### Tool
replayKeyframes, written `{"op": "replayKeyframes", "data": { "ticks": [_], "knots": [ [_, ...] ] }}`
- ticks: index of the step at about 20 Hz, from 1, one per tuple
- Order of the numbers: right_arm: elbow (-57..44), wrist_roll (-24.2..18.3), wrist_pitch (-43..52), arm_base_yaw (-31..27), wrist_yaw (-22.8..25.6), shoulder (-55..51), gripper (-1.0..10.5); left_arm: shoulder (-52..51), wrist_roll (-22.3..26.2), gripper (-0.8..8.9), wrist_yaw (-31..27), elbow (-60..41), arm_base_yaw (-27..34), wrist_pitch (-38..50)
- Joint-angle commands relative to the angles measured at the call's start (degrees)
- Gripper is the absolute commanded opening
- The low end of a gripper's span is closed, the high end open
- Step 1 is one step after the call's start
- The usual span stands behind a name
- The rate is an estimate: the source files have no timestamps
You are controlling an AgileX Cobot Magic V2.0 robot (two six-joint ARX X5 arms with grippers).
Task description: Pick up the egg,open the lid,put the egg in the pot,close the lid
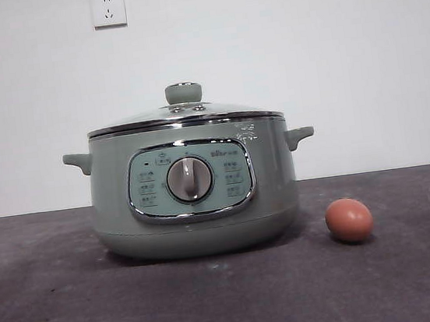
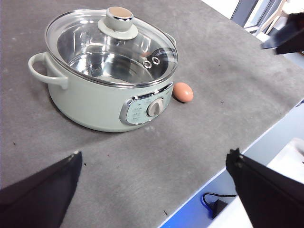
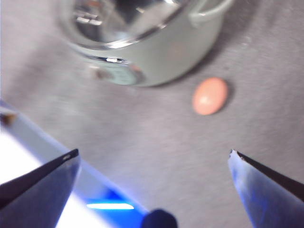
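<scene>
The right wrist view is blurred, so the panel on the pot (image 1: 192,181) is hard to read there, and the pot is cut off at that picture's edge. There is one pot, one lid (image 1: 184,114) and one egg (image 1: 349,220). The lid sits closed on the pot, and the egg lies on the grey table (image 1: 60,306) just beside the pot's right side, apart from it. The left gripper (image 2: 152,190) and the right gripper (image 3: 152,183) both hang above the table, jaws spread wide, holding nothing.
</scene>
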Motion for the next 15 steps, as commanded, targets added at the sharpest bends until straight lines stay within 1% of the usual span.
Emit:
{"op": "replayKeyframes", "data": {
  "ticks": [1, 3, 6, 8, 11, 13, 15],
  "knots": [
    [0.0, 0.7, 3.3, 3.2, 5.2, 5.5, 5.6, -0.1, 0.3, 6.64, 0.1, 0.1, -0.1, 0.3],
    [0.0, 1.6, 6.9, 5.5, 9.5, 10.6, 5.6, -0.1, 0.3, 6.64, 0.1, 0.1, -0.1, 0.3],
    [0.0, 2.9, 12.3, 8.8, 13.9, 17.8, 5.6, -0.1, 0.3, 6.64, 0.1, 0.1, -0.1, 0.3],
    [0.0, 3.3, 14.7, 9.9, 16.7, 21.9, 5.6, -0.1, 0.3, 6.64, 0.1, 0.1, -0.1, 0.3],
    [0.0, 4.4, 18.0, 10.8, 16.9, 27.6, 5.6, -0.1, 0.3, 6.64, 0.1, 0.1, -0.1, 0.3],
    [0.0, 4.4, 20.2, 11.0, 18.3, 30.8, 5.3, -0.1, 0.3, 6.64, 0.1, 0.1, -0.1, 0.3],
    [0.0, 4.5, 21.8, 11.0, 18.3, 33.6, 5.3, -0.1, 0.3, 6.64, 0.1, 0.1, -0.1, 0.3]
  ]
}}
